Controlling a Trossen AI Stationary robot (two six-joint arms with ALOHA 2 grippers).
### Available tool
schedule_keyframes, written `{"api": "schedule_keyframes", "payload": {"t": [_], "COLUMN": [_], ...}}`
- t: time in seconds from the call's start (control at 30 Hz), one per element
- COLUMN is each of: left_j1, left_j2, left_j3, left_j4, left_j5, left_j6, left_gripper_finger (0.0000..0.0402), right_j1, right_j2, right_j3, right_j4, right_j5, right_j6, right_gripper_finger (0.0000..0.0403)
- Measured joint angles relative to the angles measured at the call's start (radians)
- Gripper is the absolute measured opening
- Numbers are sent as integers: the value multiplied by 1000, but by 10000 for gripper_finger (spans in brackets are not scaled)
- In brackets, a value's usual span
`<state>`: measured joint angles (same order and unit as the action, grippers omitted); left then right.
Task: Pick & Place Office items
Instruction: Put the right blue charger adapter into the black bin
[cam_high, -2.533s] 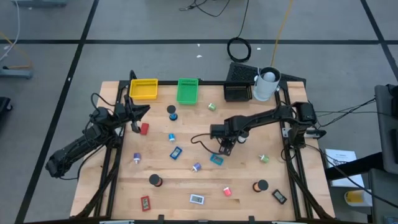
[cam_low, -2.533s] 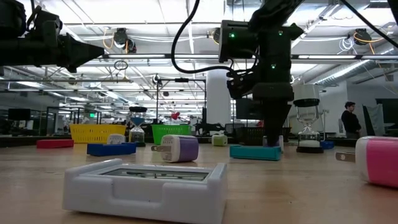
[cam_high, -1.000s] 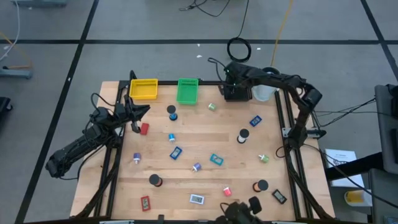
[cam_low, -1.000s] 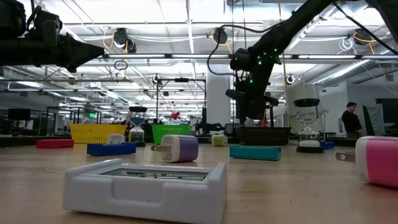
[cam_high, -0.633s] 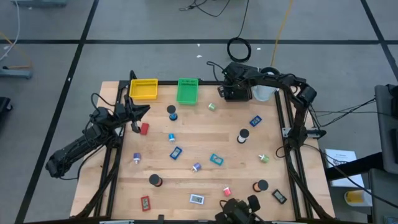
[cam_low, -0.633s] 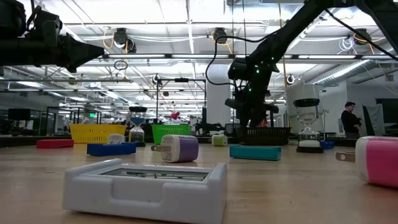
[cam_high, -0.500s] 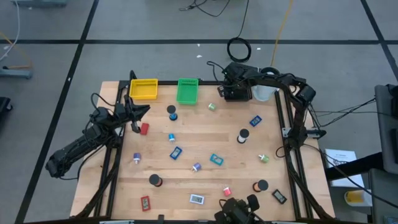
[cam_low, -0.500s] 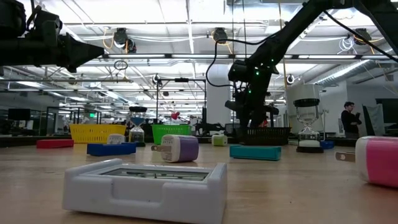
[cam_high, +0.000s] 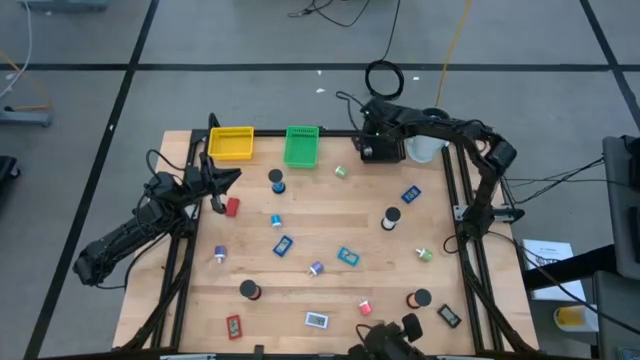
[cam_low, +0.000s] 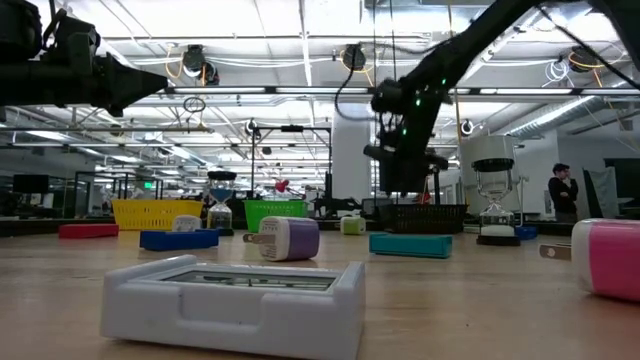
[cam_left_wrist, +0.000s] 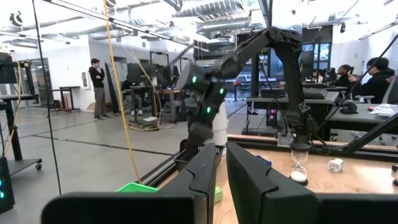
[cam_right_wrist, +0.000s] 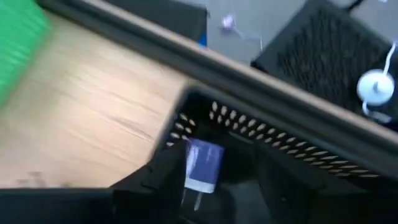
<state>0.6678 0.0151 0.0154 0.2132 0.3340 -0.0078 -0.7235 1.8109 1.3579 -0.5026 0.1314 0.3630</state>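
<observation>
Right gripper (cam_high: 371, 150) hovers over the black perforated plastic tray (cam_high: 383, 117), upper middle of the high view. Its jaws are parted, and the small blue plug-in charger (cam_right_wrist: 203, 165) sits between them over the tray. Best to lift straight up, clear of the rim. Left gripper (cam_left_wrist: 221, 186), at the table's left edge, has jaws nearly closed, empty.

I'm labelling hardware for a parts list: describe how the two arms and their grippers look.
Both arms are matte black and jointed, with black cables looped along them. The right arm shows small green lights near its wrist. The left gripper has two flat, dark, blocky fingers.
</observation>
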Motion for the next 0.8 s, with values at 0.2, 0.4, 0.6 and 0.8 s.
{"api": "schedule_keyframes", "payload": {"t": [0.2,0.4,0.6,0.8], "left_j1": [0,0,0,0], "left_j2": [0,0,0,0], "left_j3": [0,0,0,0], "left_j4": [0,0,0,0], "left_j5": [0,0,0,0], "left_j6": [0,0,0,0], "left_gripper_finger": [47,47,47,47], "right_j1": [92,240,357,428], "right_j2": [-177,-350,-453,-521], "right_j3": [-66,-380,-689,-803], "right_j4": [69,489,1023,1254], "right_j5": [33,23,23,22], "right_j6": [-128,-257,-338,-367], "right_gripper_finger": [87,7,16,2]}}
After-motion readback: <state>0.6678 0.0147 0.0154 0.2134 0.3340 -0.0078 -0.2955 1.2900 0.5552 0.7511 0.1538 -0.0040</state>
